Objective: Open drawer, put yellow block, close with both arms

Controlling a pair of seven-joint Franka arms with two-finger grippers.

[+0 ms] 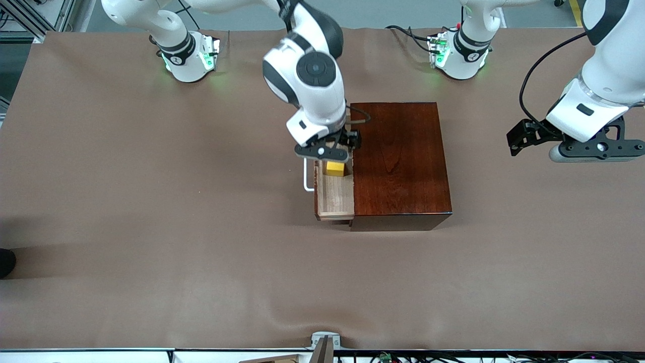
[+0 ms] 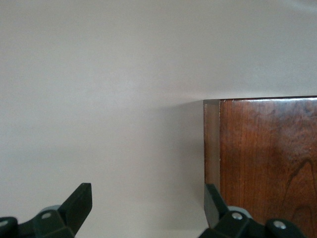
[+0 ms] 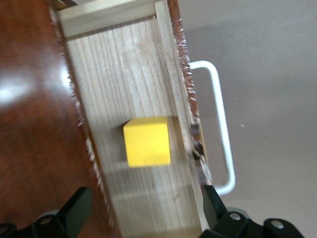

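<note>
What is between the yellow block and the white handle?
Only the drawer's thin front wall. In the right wrist view the yellow block sits on the pale drawer floor, the wall stands beside it, and the white handle sticks out from that wall.

One yellow block (image 1: 335, 168), one drawer (image 1: 334, 196), one wooden box (image 1: 400, 164), two arms.

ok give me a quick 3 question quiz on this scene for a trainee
1. True or false: the yellow block lies in the open drawer.
2. Which gripper is over the drawer? A) left gripper B) right gripper
3. Fill in: the drawer's white handle faces the ____ arm's end of the table.

Key: 1 true; 2 B, its fingers open, the block free; 3 right. The left arm waits over bare table beside the wooden box.
</note>
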